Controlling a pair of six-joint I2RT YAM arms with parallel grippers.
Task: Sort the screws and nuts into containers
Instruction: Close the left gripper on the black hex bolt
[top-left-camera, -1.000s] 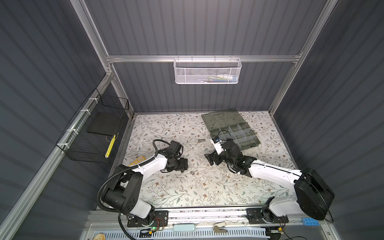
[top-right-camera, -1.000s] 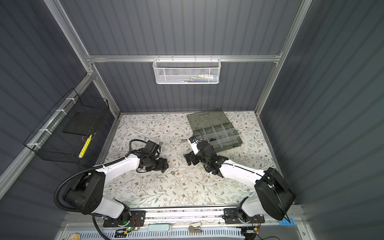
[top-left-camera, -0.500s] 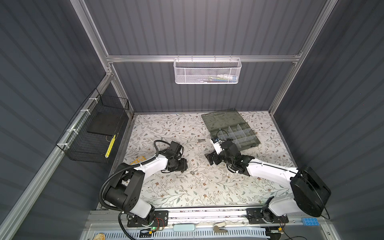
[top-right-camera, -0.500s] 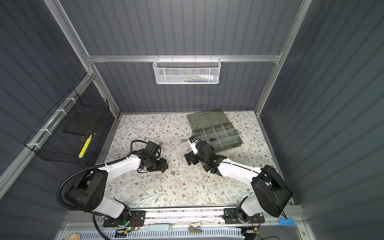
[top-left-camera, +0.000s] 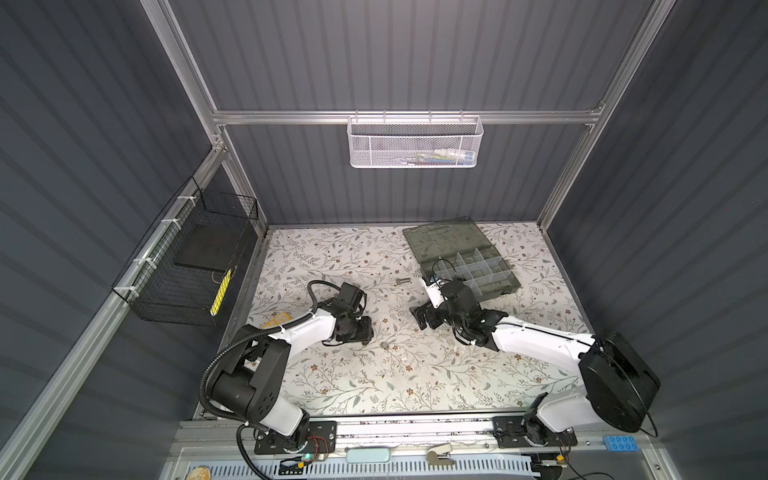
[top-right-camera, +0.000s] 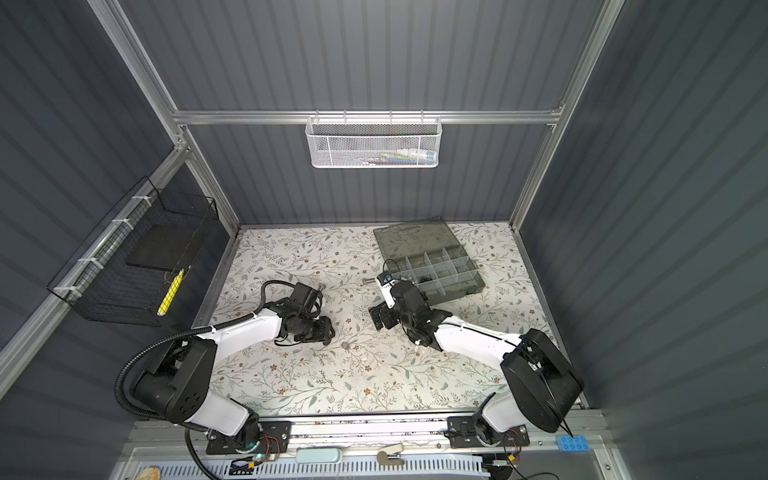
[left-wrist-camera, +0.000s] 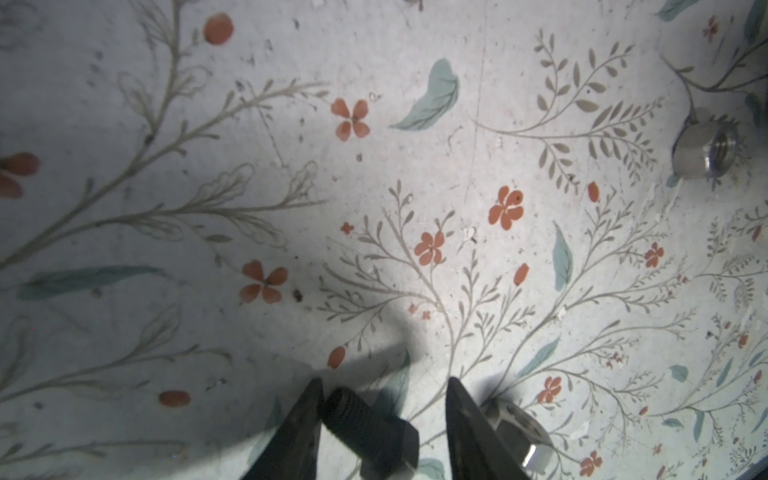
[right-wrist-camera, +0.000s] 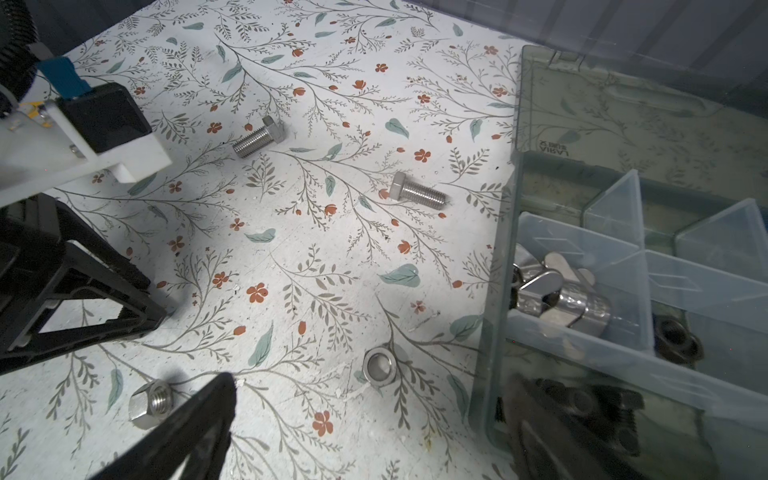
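In the left wrist view a black screw (left-wrist-camera: 370, 428) lies on the floral mat between the jaws of my left gripper (left-wrist-camera: 385, 382). One finger touches its threaded end; the other stands off its head, so the jaws are open. A silver nut (left-wrist-camera: 519, 432) sits just outside that finger. My right gripper (right-wrist-camera: 374, 419) is wide open and empty at the near corner of the organizer case (right-wrist-camera: 496, 332), above a silver nut (right-wrist-camera: 379, 368). Two silver screws (right-wrist-camera: 259, 139) (right-wrist-camera: 417, 192) and another nut (right-wrist-camera: 150, 404) lie loose. The containers hold silver parts (right-wrist-camera: 561, 299) and black nuts (right-wrist-camera: 677, 340).
The organizer case (top-left-camera: 469, 270) lies at the back right with its lid open flat. A white mesh basket (top-left-camera: 415, 143) hangs on the back wall and a black wire basket (top-left-camera: 187, 266) on the left wall. A silver nut (top-left-camera: 385, 344) lies between the arms.
My left gripper's jaws have narrowed around the black screw while staying in place. The right arm has hardly moved and its jaws stay wide.
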